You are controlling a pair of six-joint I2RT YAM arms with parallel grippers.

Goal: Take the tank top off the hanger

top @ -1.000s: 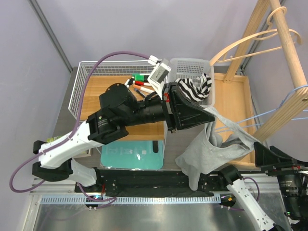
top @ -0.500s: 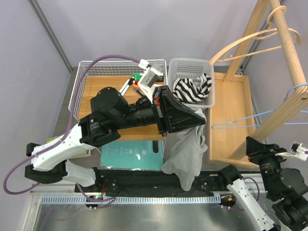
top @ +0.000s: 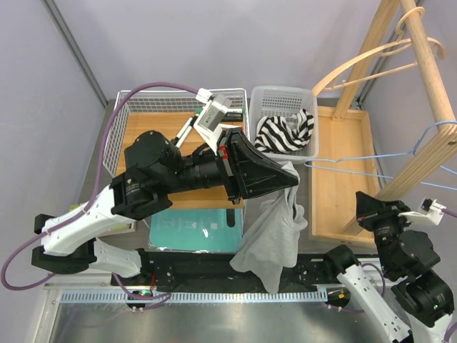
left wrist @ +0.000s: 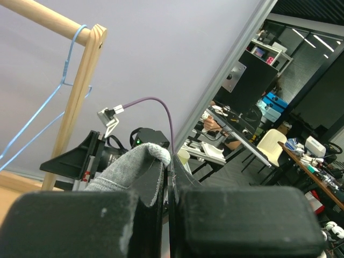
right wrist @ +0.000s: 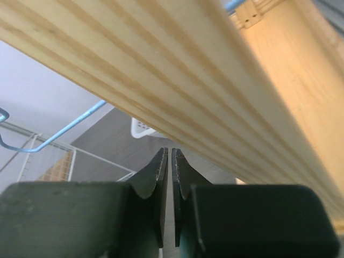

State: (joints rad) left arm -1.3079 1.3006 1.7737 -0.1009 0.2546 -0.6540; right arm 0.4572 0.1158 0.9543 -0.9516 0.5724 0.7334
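The left hand (top: pixel 288 183) was found pinched on the grey tank top (top: pixel 275 232), hung limp and wholly clear of the bare blue hanger (top: pixel 357 158) on the wooden rack (top: pixel 427 53); the right hand (top: pixel 367 206) was pressed together, empty; removal was judged done, only set-down left.

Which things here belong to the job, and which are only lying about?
Job: grey tank top, blue wire hanger, left tool gripping the top.
Lying about: striped cloth, white basket, teal mat, wooden hanger.
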